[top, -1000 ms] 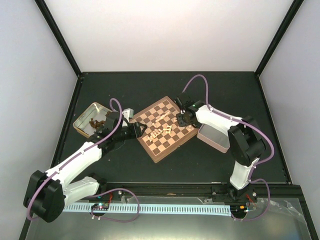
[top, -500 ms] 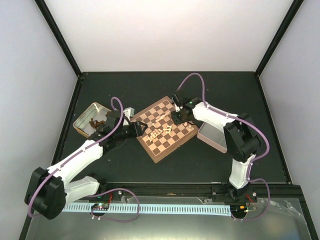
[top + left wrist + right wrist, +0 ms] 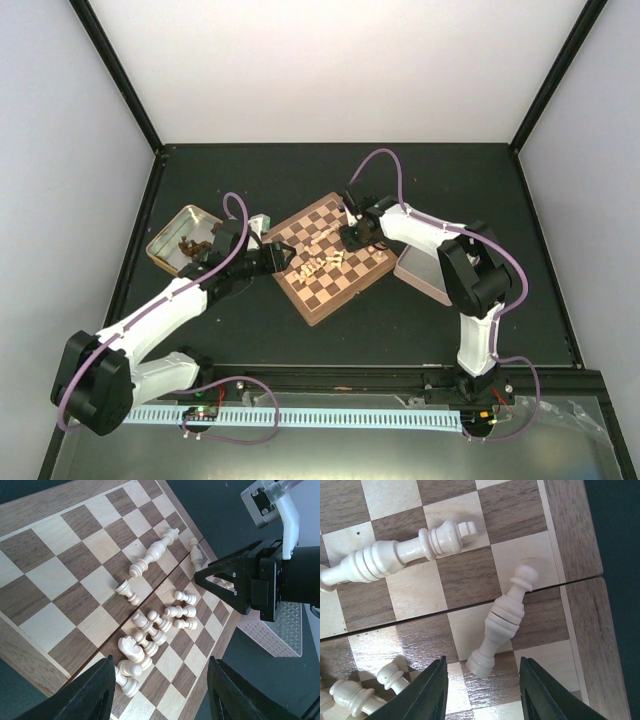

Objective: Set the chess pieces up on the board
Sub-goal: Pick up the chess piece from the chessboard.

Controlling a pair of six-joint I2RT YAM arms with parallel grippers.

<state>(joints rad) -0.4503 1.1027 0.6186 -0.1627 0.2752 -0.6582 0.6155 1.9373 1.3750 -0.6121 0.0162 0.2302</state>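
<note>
The board [image 3: 350, 278] lies turned diamond-wise at the table's middle. Several cream chess pieces [image 3: 318, 262] lie tipped over on it. In the left wrist view a heap of pawns and a knight [image 3: 147, 642] lies between my open left gripper's [image 3: 159, 692] fingers, with a king [image 3: 152, 554] further off. My left gripper [image 3: 280, 257] hovers at the board's left corner. My right gripper [image 3: 352, 235] is open just above a lying bishop [image 3: 502, 620] near the board's right rim; a lying king [image 3: 395, 555] is beyond it.
An open tin [image 3: 168, 243] with dark brown pieces stands left of the board. A pinkish tin [image 3: 425, 277] lies right of the board, under the right arm. A small white object [image 3: 256, 226] sits by the left gripper.
My right gripper has moved left and further over the board, toward the lying bishop. My left gripper has crept slightly right toward the board's left corner.
</note>
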